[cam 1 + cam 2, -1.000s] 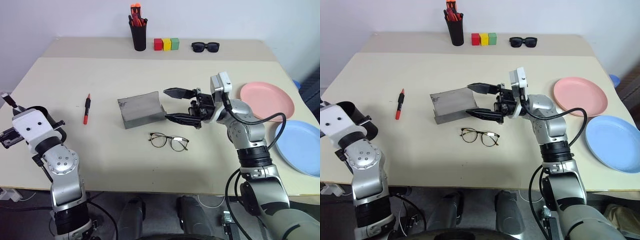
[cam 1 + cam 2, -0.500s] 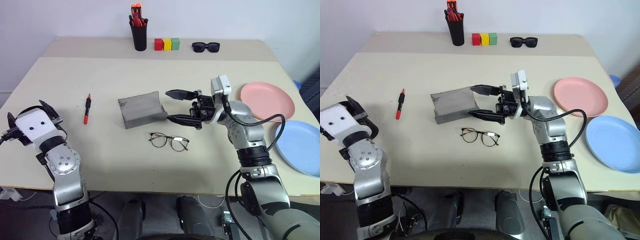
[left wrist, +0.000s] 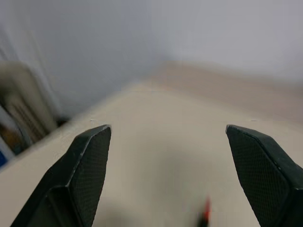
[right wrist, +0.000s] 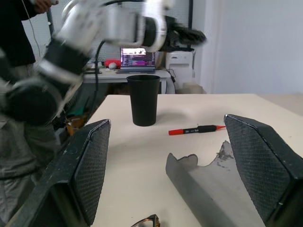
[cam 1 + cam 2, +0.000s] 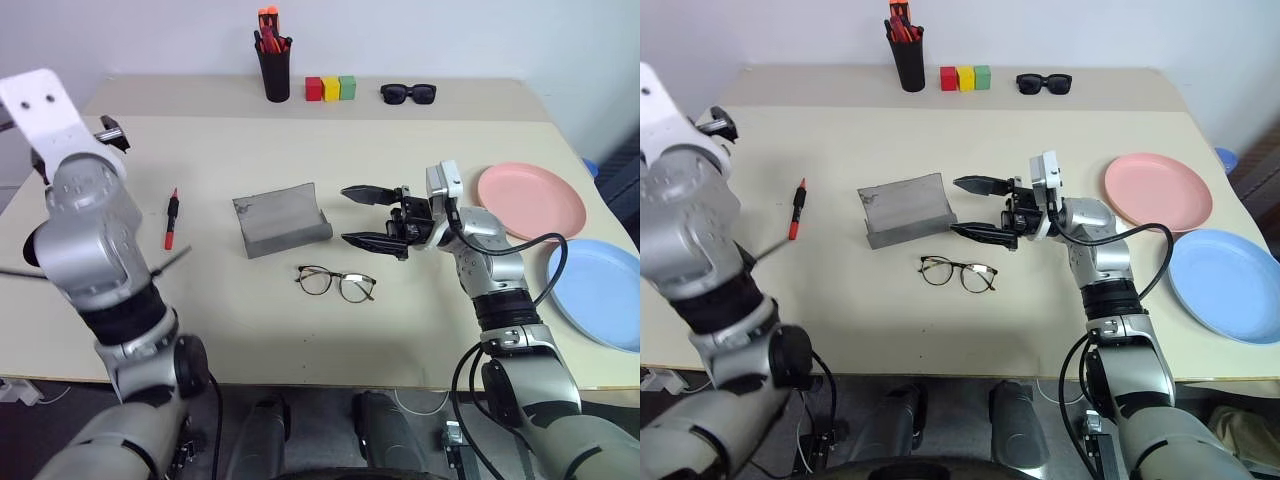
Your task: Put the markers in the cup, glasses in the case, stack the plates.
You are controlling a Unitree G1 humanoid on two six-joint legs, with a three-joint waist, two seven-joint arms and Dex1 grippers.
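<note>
— Where did the glasses [image 5: 336, 284] lie at that point?

— Flat on the table [image 5: 300, 340], lenses up, towards the near edge and about midway along it. The grey case [image 5: 281, 218] stood open just behind them, apart from them. The right gripper [image 5: 371, 215] hung beside the case's right end, its two fingers spread wide and holding nothing.

— And the left gripper [image 3: 165, 175]?

— Raised over the table's left edge, fingers wide apart too, empty. The red marker [image 5: 172, 216] lay below it, between that edge and the case; the black cup [image 4: 144, 100] showed in the right wrist view, standing beyond the marker towards the left edge.

— How would the glasses take a grip?

— Poorly, I'd judge. The wire frame looked light, thin and easily bent, and the lenses could scratch or slip. The bridge between the lenses, or the rim where a temple joins, seemed the safest hold, pinched gently. Lying so low, the fingers would have to scrape close to the tabletop.

— The plates?

— The pink plate [image 5: 531, 200] and blue plate [image 5: 600, 291] sat side by side at the right edge, unstacked. Stiff, light plastic; best taken by the rim.
</note>
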